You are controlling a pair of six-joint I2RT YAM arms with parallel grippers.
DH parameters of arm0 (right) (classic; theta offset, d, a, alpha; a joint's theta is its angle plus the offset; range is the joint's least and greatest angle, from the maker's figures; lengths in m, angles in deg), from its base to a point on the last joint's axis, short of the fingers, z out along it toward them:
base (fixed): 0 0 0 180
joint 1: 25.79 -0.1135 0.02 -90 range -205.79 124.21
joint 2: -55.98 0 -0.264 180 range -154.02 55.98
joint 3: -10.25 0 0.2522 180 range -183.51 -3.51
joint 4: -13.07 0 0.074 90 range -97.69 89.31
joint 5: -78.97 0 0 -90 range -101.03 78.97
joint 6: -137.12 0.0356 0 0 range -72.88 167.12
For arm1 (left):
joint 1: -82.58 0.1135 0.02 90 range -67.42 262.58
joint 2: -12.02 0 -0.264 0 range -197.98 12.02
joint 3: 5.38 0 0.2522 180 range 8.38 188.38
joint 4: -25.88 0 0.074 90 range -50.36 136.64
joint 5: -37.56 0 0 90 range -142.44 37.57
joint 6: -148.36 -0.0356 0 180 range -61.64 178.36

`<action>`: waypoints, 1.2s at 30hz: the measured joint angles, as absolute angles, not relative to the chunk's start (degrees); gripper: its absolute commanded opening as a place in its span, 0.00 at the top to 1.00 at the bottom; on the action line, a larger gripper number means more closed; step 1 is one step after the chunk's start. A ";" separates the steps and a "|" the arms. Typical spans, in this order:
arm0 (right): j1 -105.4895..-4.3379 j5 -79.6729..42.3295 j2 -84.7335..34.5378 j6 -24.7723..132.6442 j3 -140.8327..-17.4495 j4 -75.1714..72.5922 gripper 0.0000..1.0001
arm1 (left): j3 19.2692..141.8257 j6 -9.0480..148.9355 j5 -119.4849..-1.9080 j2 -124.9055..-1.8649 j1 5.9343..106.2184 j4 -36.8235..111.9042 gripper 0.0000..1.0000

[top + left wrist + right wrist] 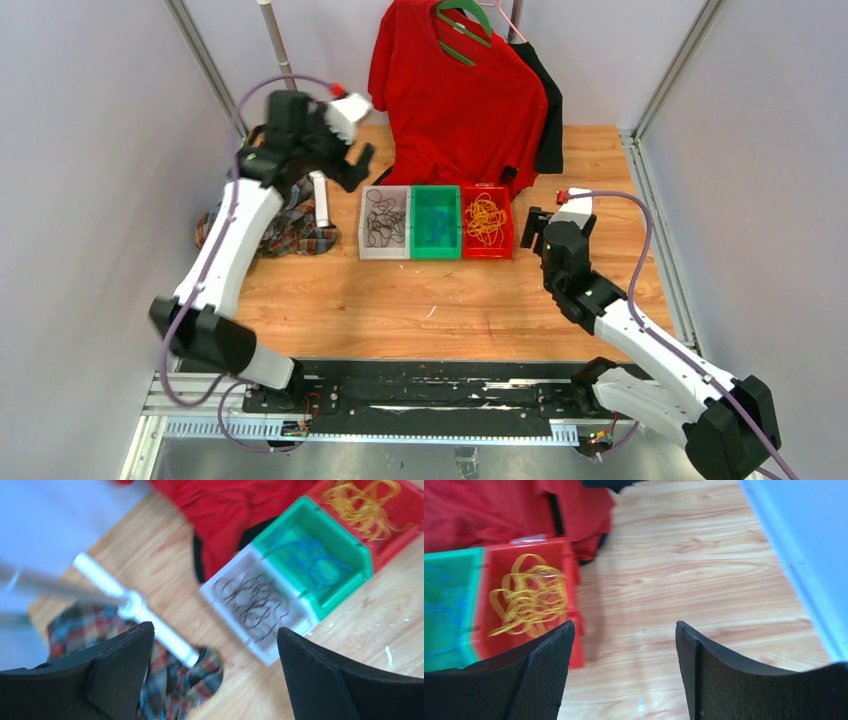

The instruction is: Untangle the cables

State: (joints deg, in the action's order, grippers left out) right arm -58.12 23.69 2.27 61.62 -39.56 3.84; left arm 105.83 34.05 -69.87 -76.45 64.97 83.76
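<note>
Three small bins stand in a touching row at the middle of my top view: a white bin, a green bin and a red bin. Behind them, at top centre, a red shirt hangs on a green hanger and drapes onto the wooden counter. A black garment shows at its right edge. At centre left a plaid cloth lies crumpled with a white tube on it. Above them is a grey pole.
</note>
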 measured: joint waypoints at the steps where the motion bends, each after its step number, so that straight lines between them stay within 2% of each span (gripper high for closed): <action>1: -58.04 26.38 2.68 59.96 -37.75 5.83 0.26 | 102.29 35.16 -70.46 -72.73 68.07 81.93 0.02; 4: -57.38 32.13 1.68 54.85 -34.25 10.00 0.26 | 89.50 39.05 -72.31 -63.44 77.14 74.54 0.02; 8: -52.99 38.38 -3.94 51.48 -33.66 12.91 0.26 | 72.45 43.64 -74.52 -57.80 86.13 64.66 0.02; 11: -46.04 39.36 -4.97 52.01 -31.95 14.57 0.26 | 59.16 46.38 -74.94 -58.06 90.32 56.75 0.02; 17: -33.73 36.02 -3.74 53.12 -24.57 22.05 0.26 | 41.68 50.59 -74.81 -61.41 91.88 42.39 0.02; 22: -31.41 29.74 -8.44 51.24 -22.90 29.26 0.25 | 34.88 54.59 -74.94 -63.64 91.88 28.16 0.02; 36: -31.96 13.92 -20.35 45.03 -14.64 51.55 0.24 | 28.24 58.86 -70.35 -62.39 91.88 4.55 0.02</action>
State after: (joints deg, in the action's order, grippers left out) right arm -31.96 13.92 -20.35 45.03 -14.64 51.55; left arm 28.24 58.86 -70.35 -62.39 91.88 4.55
